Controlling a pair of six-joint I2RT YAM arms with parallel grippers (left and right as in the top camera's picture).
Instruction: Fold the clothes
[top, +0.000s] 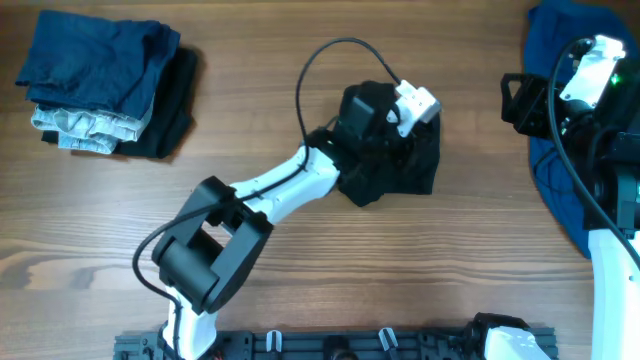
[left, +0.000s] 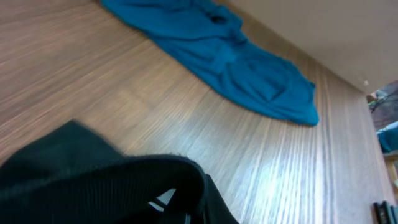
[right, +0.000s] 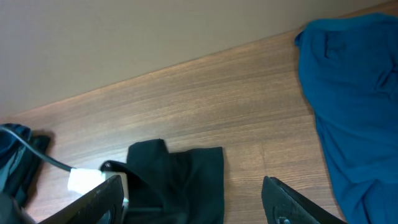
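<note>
A black shirt (top: 395, 170) lies crumpled at the table's middle. My left gripper (top: 392, 135) is raised above its right part, shut on a bunched fold of the shirt. In the left wrist view that black fabric (left: 93, 180) fills the lower left and hides the fingers. A royal-blue garment (top: 565, 190) lies spread at the right edge, also seen as the blue garment (left: 242, 65) and the blue garment (right: 354, 99). My right gripper (right: 193, 205) hovers at the blue garment's left side, open and holding nothing. It faces the black shirt (right: 186, 177). In the overhead view the right gripper (top: 515, 100) is apart from the shirt.
A stack of folded clothes (top: 100, 85), dark blue on top with grey and black beneath, sits at the back left. The left arm's black cable (top: 310, 70) loops above the table. The table's far edge meets a wall (right: 124, 43).
</note>
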